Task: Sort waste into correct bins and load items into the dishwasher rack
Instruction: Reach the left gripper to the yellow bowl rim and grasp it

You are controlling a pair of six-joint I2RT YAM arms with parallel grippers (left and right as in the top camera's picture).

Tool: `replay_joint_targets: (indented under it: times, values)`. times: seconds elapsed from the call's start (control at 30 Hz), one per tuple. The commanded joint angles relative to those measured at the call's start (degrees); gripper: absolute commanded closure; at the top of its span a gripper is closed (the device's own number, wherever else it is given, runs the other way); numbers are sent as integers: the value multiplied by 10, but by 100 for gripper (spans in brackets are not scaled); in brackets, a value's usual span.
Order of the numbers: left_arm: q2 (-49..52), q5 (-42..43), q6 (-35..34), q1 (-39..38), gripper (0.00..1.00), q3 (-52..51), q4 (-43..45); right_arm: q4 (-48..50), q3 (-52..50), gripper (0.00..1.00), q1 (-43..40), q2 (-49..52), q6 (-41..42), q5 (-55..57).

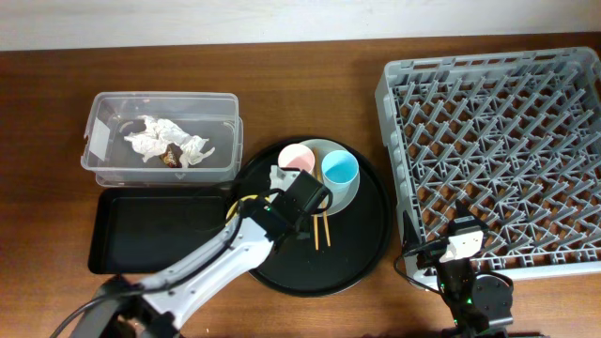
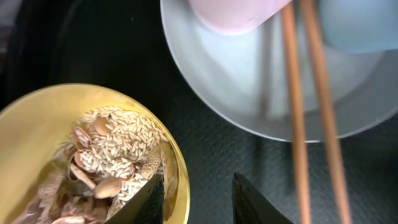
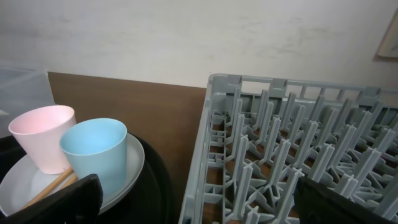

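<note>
Two dark fingers of the left gripper (image 2: 199, 190) stand partly apart in the left wrist view. The jaws are at a middling gap and clamp nothing. The rim of the yellow round bowl (image 2: 37, 130) runs up between them, close beside one finger and clear of the other. That bowl sits on the left part of the large round black tray (image 1: 366, 235), hidden under the arm in the overhead view. It holds pale rice grains (image 2: 134, 134) mixed with brownish-beige food scraps (image 2: 93, 171).

Just beyond the bowl, on the tray's far half, lies the pale grey-white round plate (image 2: 249, 81). It carries the small pink cup (image 1: 296, 158) and the small light-blue cup (image 1: 340, 169), upright and side by side. The wooden chopsticks (image 1: 322, 230) reach from the plate onto the tray's bare middle.

Right of the tray, the right gripper (image 3: 196, 183) hangs with its jaws wide and empty at the near corner of the large square grey plastic rack (image 1: 498, 141), which stands on the desk (image 1: 282, 75).

Left of the tray, just beside it, is the shallow black rectangular tray (image 1: 122, 235). Behind that is the clear rectangular plastic box (image 1: 113, 108), which holds crumpled white paper tissues (image 1: 155, 141) and a brown scrap (image 1: 172, 158).
</note>
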Motion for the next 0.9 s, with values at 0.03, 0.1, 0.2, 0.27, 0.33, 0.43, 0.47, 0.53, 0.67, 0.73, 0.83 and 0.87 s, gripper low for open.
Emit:
replay_joint_targets:
  times: [0.03,0.1,0.2,0.27,0.33,0.43,0.47,0.53,0.67,0.73,0.83,0.87]
  values:
    - [45,-8,-11,0,70,10,2,-2,-3,1,-4,-3,-2,-1]
    - [49,-9,-11,0,81,10,1,-2,-3,1,-4,-3,-2,-1]
    - [49,-10,-11,0,83,10,6,-2,-3,1,-4,-3,-2,-1]
    - [49,-10,-11,0,83,10,11,-2,-3,1,-4,-3,-2,-1]
    - [49,-10,-11,0,84,10,12,-2,-3,1,-4,-3,-2,-1]
    - [49,-10,-11,0,91,10,7,-2,-3,1,-4,-3,-2,-1]
    - [49,-10,-11,0,92,10,7,-2,-3,1,-4,-3,-2,-1]
    - [49,-10,-11,0,98,10,8,-2,-3,1,-4,-3,-2,-1]
    - [48,-10,-8,0,100,15,7,-2,-3,1,-4,-3,-2,-1]
    - [40,-10,-3,0,100,24,3,-2,-3,1,-4,-3,-2,-1]
    - [14,-10,-2,0,100,47,-20,-2,-3,1,-4,-3,-2,-1]
    - [0,-10,3,0,100,59,-31,-2,-3,1,-4,-3,-2,-1]
